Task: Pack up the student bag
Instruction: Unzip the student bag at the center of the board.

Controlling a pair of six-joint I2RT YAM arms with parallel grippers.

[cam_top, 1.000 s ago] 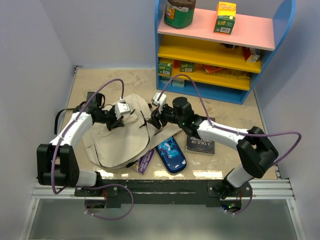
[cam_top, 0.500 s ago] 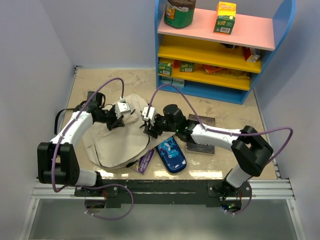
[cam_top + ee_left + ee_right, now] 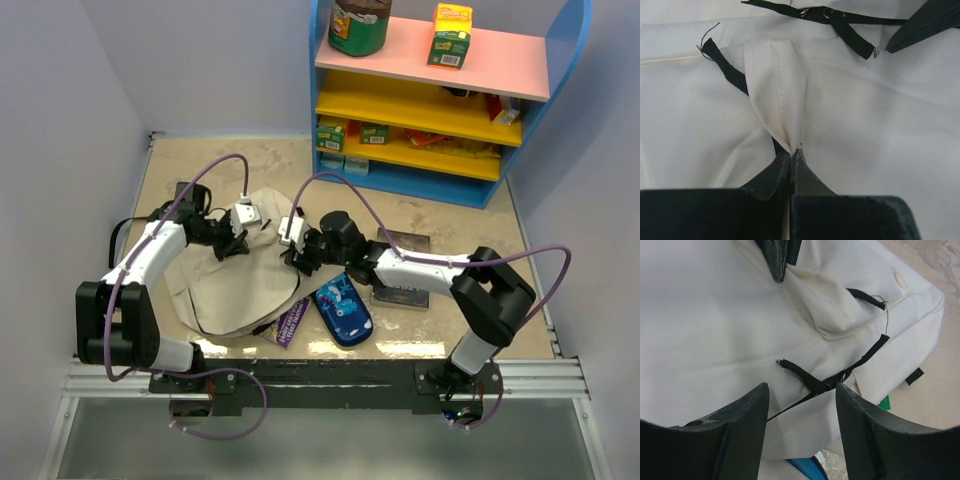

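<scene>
The student bag lies flat on the worktop, on my left side near the front edge. It is big, soft and beige. My left jaws are squeezed tight on a little fold of cloth near the top of the bag. The fold stands up in a peak between them. A frayed black strap end pokes out beside the fold.

My right jaws are about half open with nothing in them. They hang just over the bag, close to my left jaws (I can see the dark tips of those at the top of my right wrist view). A black zip tab lies on the cloth in the gap between my right jaws. I cannot tell if they touch the cloth.

A blue pencil case lies just beside the bag on its right. A flat purple thing sticks out from under the bag's edge. A dark book lies farther right, partly under my right arm. A bright shelf stands at the back.
</scene>
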